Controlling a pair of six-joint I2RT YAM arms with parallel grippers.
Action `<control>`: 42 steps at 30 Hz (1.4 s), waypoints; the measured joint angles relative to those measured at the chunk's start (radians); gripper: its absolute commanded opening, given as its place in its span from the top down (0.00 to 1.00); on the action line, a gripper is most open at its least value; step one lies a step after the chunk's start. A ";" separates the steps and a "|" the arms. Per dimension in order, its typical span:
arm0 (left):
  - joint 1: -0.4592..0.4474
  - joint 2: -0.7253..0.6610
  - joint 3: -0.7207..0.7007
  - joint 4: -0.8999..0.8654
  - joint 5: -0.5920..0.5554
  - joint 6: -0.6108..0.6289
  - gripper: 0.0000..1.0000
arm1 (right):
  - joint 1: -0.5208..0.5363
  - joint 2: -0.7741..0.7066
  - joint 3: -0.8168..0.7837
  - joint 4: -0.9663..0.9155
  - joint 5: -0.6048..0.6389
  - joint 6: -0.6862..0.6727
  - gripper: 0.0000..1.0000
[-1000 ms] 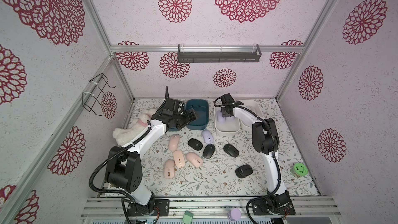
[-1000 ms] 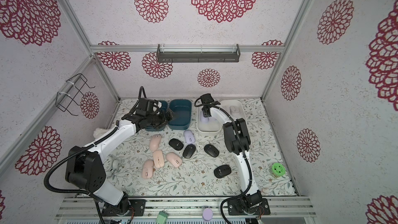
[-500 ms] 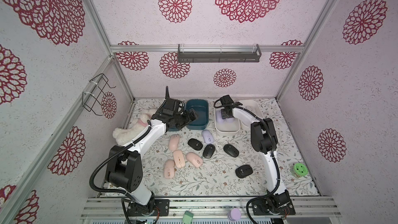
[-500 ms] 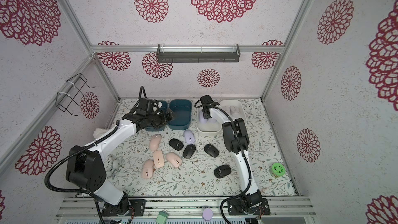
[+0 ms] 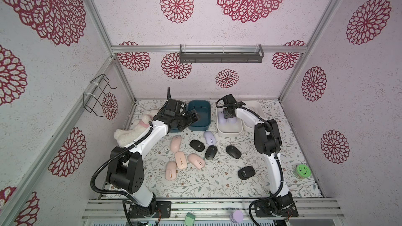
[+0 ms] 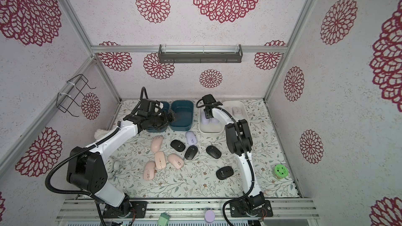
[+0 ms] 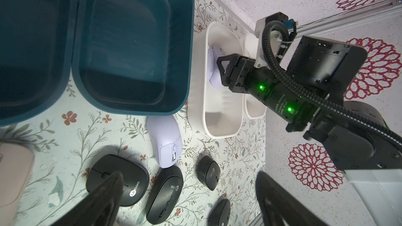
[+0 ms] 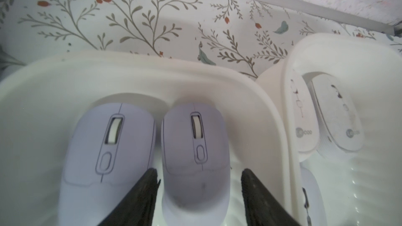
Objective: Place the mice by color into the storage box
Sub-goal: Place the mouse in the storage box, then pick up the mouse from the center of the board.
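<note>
Lavender mice (image 5: 221, 120) partly behind right pincer (image 5: 228, 115)

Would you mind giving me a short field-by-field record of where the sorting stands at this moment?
left gripper: open, empty, near the teal bin
right gripper: open, straddling one lavender mouse in a white bin
same bin: second lavender mouse alongside
next white bin: at least two white mice
loose on table: four pink mice, four black mice, a lone lavender mouse
teal bin: looks empty
</note>
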State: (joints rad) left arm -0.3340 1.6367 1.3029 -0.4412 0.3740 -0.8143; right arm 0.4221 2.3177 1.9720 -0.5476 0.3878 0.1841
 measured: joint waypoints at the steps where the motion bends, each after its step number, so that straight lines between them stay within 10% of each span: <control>1: 0.001 0.000 0.000 -0.002 -0.003 0.002 0.03 | 0.004 -0.025 -0.029 0.003 0.000 0.000 0.38; 12: 0.103 -0.087 0.000 -0.015 -0.071 0.017 0.03 | 0.259 -0.450 -0.432 0.135 -0.012 0.027 0.28; 42: 0.223 -0.113 -0.027 0.042 -0.034 -0.054 0.03 | 0.322 -0.177 -0.391 0.148 -0.192 0.056 0.28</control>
State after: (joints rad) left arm -0.1112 1.5242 1.2762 -0.3996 0.3401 -0.8684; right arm 0.7441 2.1410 1.5806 -0.3992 0.1963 0.2405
